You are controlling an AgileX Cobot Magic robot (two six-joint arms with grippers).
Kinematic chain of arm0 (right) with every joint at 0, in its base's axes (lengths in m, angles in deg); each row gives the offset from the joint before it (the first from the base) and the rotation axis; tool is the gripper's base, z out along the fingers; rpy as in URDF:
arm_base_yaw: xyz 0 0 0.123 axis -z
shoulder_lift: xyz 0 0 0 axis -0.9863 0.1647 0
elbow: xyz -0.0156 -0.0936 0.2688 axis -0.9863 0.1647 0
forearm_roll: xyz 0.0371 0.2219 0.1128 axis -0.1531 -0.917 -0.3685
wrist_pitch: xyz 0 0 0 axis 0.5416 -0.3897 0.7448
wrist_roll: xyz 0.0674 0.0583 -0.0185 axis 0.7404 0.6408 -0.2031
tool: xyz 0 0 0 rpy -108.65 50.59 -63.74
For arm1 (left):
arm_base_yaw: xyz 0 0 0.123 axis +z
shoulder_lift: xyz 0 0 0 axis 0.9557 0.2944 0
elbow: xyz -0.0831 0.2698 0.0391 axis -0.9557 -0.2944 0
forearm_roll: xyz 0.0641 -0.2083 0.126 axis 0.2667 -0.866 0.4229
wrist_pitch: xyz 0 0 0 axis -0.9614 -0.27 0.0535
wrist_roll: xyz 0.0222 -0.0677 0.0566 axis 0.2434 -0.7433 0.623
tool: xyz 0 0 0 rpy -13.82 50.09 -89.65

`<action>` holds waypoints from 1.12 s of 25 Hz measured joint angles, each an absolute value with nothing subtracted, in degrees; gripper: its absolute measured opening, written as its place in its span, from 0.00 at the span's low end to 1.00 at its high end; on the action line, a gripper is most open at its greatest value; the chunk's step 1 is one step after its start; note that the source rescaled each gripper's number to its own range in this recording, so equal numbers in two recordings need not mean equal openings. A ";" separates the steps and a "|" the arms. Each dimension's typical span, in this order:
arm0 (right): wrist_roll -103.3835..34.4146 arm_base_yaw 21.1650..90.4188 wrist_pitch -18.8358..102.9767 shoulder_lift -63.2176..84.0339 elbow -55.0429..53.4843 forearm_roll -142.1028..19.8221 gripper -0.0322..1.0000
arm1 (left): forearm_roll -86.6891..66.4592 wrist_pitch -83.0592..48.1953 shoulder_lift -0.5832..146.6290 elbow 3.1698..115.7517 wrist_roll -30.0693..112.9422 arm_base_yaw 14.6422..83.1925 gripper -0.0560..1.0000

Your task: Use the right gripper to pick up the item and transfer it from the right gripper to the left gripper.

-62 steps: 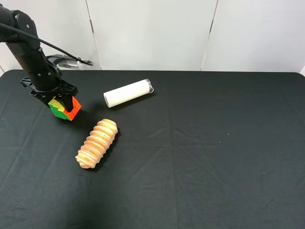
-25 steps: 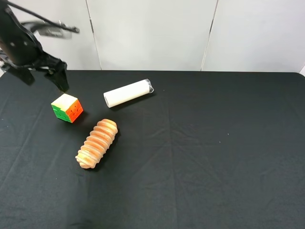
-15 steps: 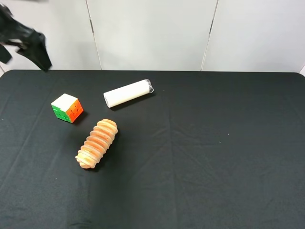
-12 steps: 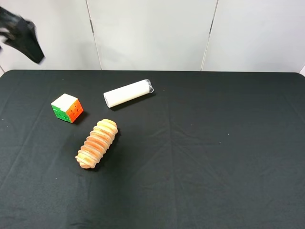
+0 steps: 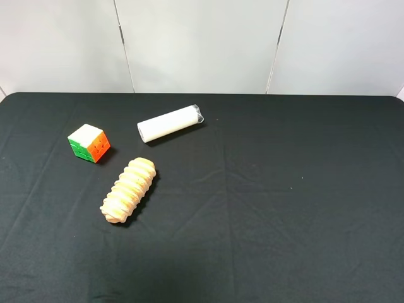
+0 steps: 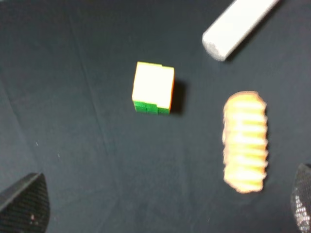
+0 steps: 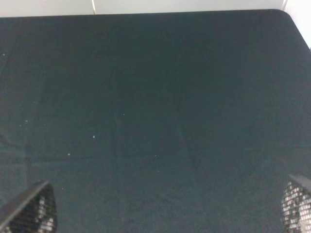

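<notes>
The cube (image 5: 89, 142) sits open from above; the bread roll (image 5: 129, 189) lies near one side, the white cylinder (image 5: 170, 122) further off on the desk (image 5: 303, 189).

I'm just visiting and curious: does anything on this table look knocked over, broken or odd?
Nothing stands out. The cube, white cylinder and ridged roll lie apart on the black cloth, intact, with nothing spilled.

Both arms out of the high view

The left gripper (image 6: 160, 206) shows only two fingertips at its wrist view's corners, spread wide, gripping nothing. The right gripper (image 7: 163, 206) likewise hangs with jaws wide apart, empty.
</notes>
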State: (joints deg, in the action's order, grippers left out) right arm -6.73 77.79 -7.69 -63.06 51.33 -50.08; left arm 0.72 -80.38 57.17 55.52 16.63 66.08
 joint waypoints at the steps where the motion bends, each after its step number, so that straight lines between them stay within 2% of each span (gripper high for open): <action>1: -6.73 77.79 -7.69 -63.06 51.33 -50.08 1.00 | 0.72 -80.38 55.61 55.52 16.13 66.08 1.00; 7: -6.73 77.79 -7.69 -63.06 51.33 -50.08 1.00 | 0.72 -80.38 45.35 54.96 12.76 66.08 1.00; 10: -6.73 77.79 -7.69 -63.06 51.33 -50.08 1.00 | 0.72 -80.33 39.64 51.15 12.15 66.08 1.00; 22: -6.73 77.79 -7.69 -63.06 51.33 -50.08 1.00 | 0.51 -78.34 11.73 14.79 9.99 66.08 1.00; 28: -6.73 77.79 -7.69 -63.06 51.33 -50.08 1.00 | 0.51 -74.59 1.71 7.98 9.75 66.08 1.00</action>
State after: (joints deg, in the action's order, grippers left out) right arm -6.73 77.79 -7.69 -63.06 51.33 -50.08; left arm 0.51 -74.59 1.71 7.98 9.75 66.08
